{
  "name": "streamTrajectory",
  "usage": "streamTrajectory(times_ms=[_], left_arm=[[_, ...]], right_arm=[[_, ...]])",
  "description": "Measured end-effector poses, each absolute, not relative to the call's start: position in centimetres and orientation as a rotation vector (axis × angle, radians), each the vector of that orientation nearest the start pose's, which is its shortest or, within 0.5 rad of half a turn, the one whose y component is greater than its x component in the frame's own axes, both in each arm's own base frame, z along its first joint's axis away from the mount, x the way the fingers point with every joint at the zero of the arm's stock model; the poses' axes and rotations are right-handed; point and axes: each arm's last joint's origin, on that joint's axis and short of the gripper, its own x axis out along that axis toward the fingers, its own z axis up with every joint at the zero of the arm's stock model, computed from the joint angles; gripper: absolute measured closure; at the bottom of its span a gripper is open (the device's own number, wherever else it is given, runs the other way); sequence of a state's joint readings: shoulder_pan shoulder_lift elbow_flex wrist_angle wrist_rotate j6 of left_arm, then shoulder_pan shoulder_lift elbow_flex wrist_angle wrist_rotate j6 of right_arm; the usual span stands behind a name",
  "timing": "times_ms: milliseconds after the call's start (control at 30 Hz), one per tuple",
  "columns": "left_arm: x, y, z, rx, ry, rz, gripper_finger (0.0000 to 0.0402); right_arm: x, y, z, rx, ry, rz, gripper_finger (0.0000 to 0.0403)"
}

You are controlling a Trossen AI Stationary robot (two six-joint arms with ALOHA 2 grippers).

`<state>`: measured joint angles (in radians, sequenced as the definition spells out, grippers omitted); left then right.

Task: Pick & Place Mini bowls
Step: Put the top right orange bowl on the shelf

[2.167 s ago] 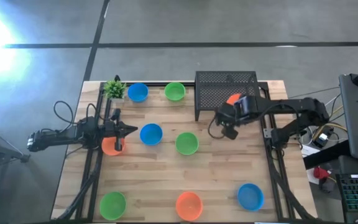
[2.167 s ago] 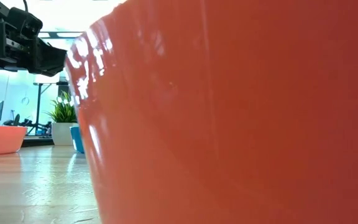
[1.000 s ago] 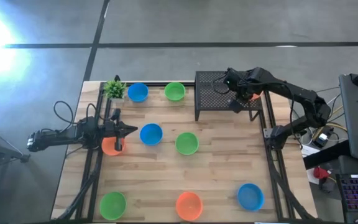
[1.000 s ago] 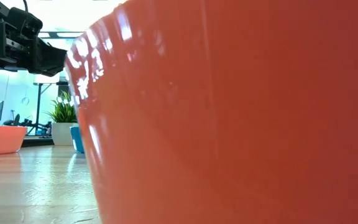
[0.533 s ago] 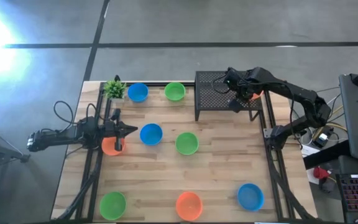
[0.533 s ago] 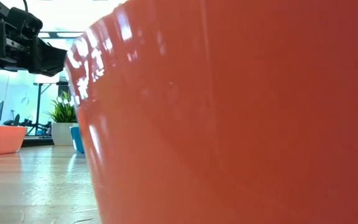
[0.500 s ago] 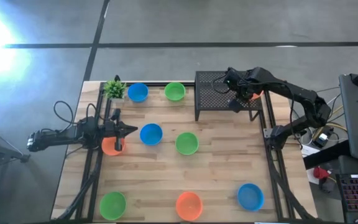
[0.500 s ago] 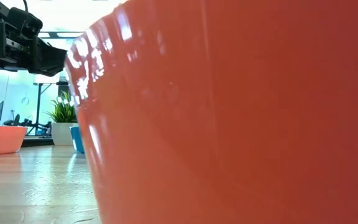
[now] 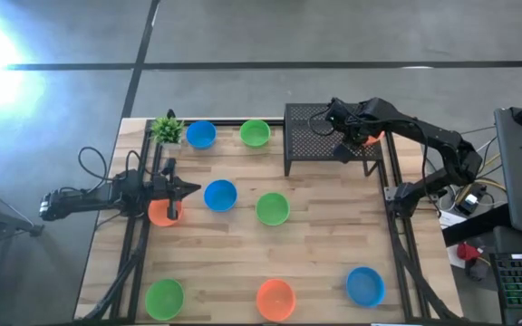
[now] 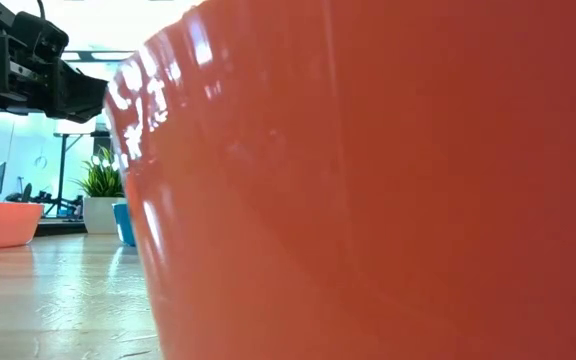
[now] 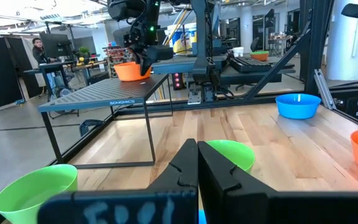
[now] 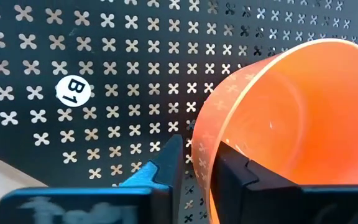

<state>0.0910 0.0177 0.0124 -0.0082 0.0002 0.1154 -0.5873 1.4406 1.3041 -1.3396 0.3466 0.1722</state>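
the black metal shelf (image 9: pixel 330 127), a flat plate punched through with small cross-shaped holes on thin legs, stands at the far right of the pale wooden plank tabletop (image 9: pixel 315 244). on its right end sits a glossy orange bowl (image 12: pixel 284 130), thin-walled and round. the right gripper (image 9: pixel 344 138) hangs over that end of the shelf; its dark jaws straddle the bowl's rim, one finger outside the wall and one inside, but whether they are pinching it or standing slightly off it cannot be told. a round white sticker (image 12: pixel 71 90) marked b1 lies on the shelf plate beside the bowl.

left of the shelf along the far edge stand a green bowl (image 9: pixel 255 133), a blue bowl (image 9: pixel 200 135) and a small leafy plant (image 9: pixel 166 129). nearer than the shelf, mid-tabletop, are another green bowl (image 9: pixel 272 208) and a blue bowl (image 9: pixel 220 195). the left gripper (image 9: pixel 188 189), jaws pressed together and holding nothing, hovers far left of the shelf, well above an orange bowl (image 9: pixel 162 213). along the near edge stand a green bowl (image 9: pixel 164 296), an orange bowl (image 9: pixel 275 298) and a blue bowl (image 9: pixel 365 285).
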Motion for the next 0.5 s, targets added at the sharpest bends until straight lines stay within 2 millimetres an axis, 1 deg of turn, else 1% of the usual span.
streamTrajectory(times_ms=[233,500], left_arm=[[9.76,0.89,16.57,0.115,0.018,0.09,0.0402],[9.76,0.89,16.56,0.115,0.018,0.09,0.0402]], right_arm=[[19.91,-14.43,29.68,0.31,1.446,-0.883,0.0304],[19.84,-14.39,29.83,0.291,1.447,-0.866,0.03]])
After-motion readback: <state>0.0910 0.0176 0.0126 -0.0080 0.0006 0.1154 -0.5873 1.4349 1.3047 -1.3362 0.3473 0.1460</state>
